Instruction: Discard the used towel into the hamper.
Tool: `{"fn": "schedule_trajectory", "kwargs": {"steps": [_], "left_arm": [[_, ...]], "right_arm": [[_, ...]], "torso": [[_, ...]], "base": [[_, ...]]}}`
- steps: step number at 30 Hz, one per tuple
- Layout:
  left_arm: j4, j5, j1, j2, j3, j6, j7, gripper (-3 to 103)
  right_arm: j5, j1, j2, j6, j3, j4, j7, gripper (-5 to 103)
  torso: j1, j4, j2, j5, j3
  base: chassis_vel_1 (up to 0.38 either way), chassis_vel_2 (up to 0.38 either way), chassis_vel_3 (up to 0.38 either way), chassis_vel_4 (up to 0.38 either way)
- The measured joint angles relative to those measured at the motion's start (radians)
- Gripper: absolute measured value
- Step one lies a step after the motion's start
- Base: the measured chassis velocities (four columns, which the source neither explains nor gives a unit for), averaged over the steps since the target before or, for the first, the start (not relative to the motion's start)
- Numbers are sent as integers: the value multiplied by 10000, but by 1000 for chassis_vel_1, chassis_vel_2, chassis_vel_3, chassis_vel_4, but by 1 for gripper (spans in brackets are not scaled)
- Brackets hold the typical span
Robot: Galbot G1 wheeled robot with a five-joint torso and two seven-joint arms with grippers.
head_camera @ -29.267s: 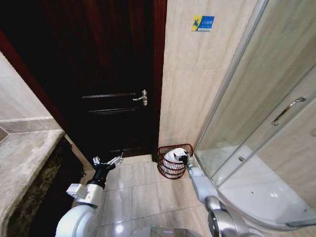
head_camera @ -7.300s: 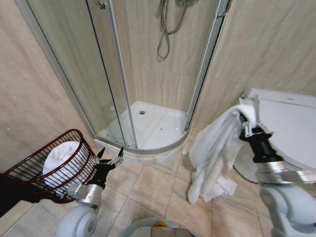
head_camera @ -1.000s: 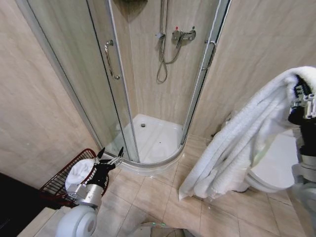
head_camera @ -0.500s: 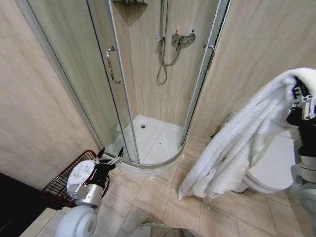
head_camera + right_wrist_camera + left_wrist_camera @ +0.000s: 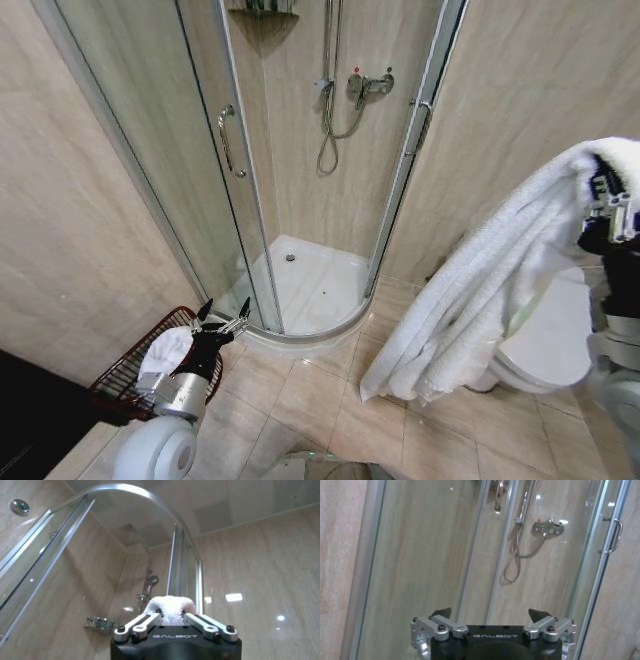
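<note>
Here the right gripper is clamped on a bunched fold of the soft, floppy towel — hanging long, likely to swing — well apart from the hamper, beside which the left gripper waits spread wide.

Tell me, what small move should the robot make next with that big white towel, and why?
Probably swing the right hand, shut on the white towel, leftward toward the hamper: the towel hangs at the far right, the hamper sits low at the left.
</note>
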Motion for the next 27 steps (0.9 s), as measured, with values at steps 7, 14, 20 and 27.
{"fn": "schedule_trajectory", "kwargs": {"steps": [7, 14, 20, 27], "left_arm": [[0, 0, 0, 0, 0, 0, 0, 100], [0, 0, 0, 0, 0, 0, 0, 100], [-1, 0, 0, 0, 0, 0, 0, 100], [0, 0, 0, 0, 0, 0, 0, 100]], "right_arm": [[0, -11, 5, 6, 3, 0, 1, 7], [-2, -4, 14, 7, -6, 0, 0, 7], [12, -4, 31, 7, -49, 0, 0, 7], [6, -5, 36, 7, -64, 0, 0, 7]], "torso": [[153, 0, 352, 0, 197], [289, 0, 650, 0, 363], [419, 0, 958, 0, 537], [568, 0, 1288, 0, 719]], "base": [[0, 0, 0, 0], [0, 0, 0, 0], [0, 0, 0, 0], [0, 0, 0, 0]]}}
